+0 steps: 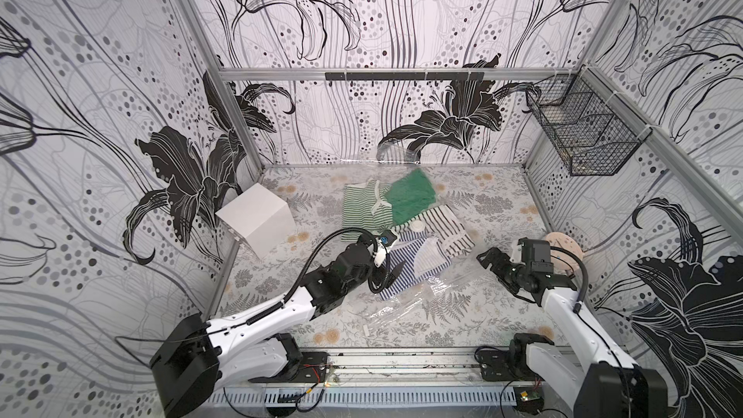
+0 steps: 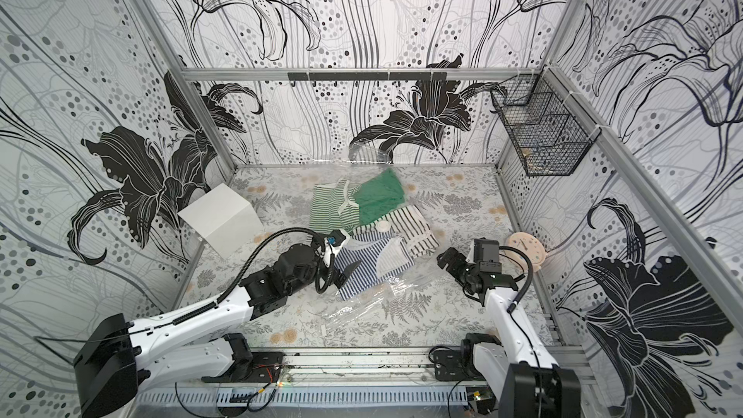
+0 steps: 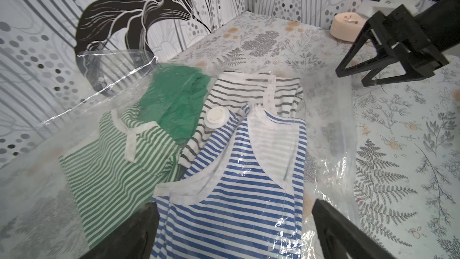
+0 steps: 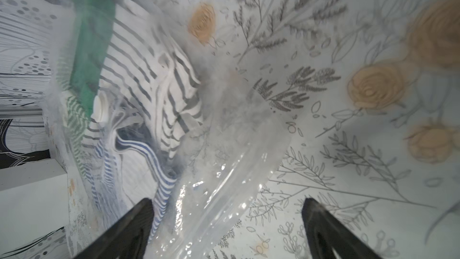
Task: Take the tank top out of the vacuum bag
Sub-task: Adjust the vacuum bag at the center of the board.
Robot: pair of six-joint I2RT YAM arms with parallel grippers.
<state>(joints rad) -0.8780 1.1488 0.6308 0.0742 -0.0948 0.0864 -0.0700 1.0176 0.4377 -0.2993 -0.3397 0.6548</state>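
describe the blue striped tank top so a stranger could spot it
Find the clear vacuum bag on the floral table. Of the folded tops inside, the tank top lies nearest the robot's arms. Only it has blue and white stripes; its neighbours are green or grey-striped.

Bright, even, diffuse light fills both top views, leaving only a soft shadow beside the box, and wide-angle distortion splays the posts outward toward the edges. The left wrist view is sharp, with white glare streaks on the bag. The right wrist view is smeared where the bag lies, the bare mat clearer.
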